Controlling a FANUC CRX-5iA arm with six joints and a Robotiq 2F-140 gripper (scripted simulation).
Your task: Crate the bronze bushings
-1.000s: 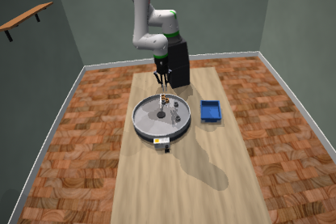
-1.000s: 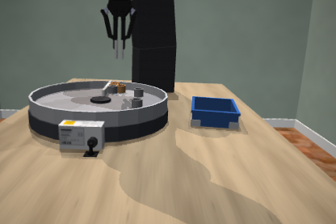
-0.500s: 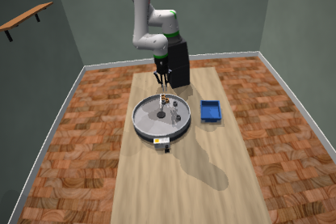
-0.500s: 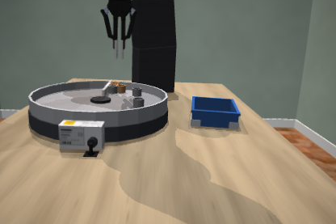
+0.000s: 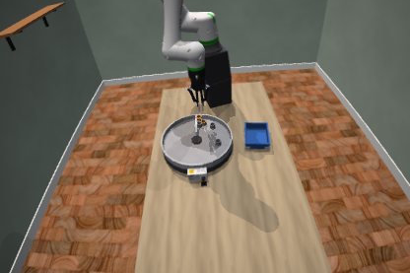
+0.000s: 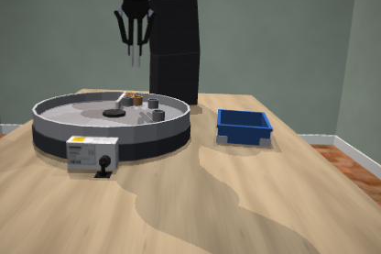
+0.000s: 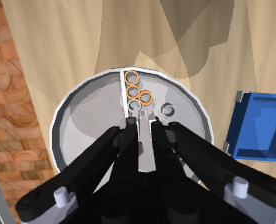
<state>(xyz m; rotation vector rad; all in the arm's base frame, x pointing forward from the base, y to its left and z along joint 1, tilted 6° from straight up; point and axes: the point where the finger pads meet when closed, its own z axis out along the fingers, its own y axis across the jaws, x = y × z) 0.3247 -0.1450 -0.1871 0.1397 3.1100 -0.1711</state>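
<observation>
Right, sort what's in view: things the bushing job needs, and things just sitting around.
Job:
- three bronze bushings clustered on the turning table
- steel bushings, which stay put
- blue crate, nothing visible inside
- gripper, slightly open and empty, hanging above the bronze cluster

Just there:
- control box at the table's front
- black pedestal
- wall shelf

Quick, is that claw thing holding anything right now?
Gripper: slightly open, holding nothing, hanging above the turning table.
</observation>
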